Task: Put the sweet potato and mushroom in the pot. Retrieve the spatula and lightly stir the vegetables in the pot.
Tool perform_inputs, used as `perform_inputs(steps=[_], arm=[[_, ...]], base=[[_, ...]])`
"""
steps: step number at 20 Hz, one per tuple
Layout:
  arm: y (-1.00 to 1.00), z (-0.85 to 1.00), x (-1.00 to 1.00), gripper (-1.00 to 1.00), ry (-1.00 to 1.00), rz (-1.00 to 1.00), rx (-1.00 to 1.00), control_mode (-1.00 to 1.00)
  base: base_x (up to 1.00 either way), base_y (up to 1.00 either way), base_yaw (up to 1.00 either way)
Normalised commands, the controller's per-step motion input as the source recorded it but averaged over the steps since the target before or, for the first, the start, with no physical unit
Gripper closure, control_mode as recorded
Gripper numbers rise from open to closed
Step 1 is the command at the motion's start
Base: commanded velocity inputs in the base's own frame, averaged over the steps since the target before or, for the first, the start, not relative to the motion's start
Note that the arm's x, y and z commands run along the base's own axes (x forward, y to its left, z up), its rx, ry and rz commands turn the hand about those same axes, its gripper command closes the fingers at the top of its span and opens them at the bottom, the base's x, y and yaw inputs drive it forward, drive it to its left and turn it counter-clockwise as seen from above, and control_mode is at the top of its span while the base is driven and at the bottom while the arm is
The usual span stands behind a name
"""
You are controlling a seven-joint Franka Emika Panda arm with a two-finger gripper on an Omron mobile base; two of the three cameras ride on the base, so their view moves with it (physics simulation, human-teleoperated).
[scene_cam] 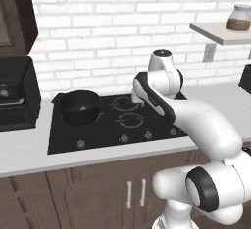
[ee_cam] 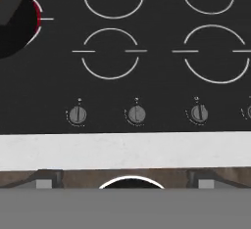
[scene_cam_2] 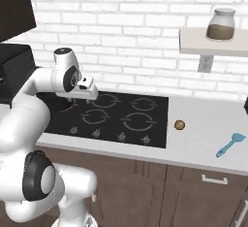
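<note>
Fingers spread wide, empty. Mushroom (scene_cam_2: 179, 124) sat just right of hob (scene_cam_2: 145, 124), spatula (scene_cam_2: 230, 144) further right. Probably light, squishy; best pinched gently across cap.

black cooktop (scene_cam_2: 121, 119) set into the pale bench (scene_cam_2: 203, 143); glass jar (scene_cam_2: 221, 24) on a wall shelf (scene_cam_2: 213, 44) above the cooktop's right

No legible text, labels, brands or numbers anywhere; the round grey knobs (ee_cam: 137, 114) on the black glass cooktop (ee_cam: 147, 91) carry only tiny unreadable marks.
</note>
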Motion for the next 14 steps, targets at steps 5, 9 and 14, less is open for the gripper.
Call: perform_inputs(steps=[5,9,14], arm=[[0.00,0.00,0.00,-1.00,0.00,0.00,0.00,1.00],[0.00,0.00,0.00,-1.00,0.00,0.00,0.00,1.00],[0.00,0.00,0.00,-1.00,0.00,0.00,0.00,1.00]], base=[[0.30,-0.77,0.00],[0.46,-0.59,0.01],[0.48,-0.49,0.00]])
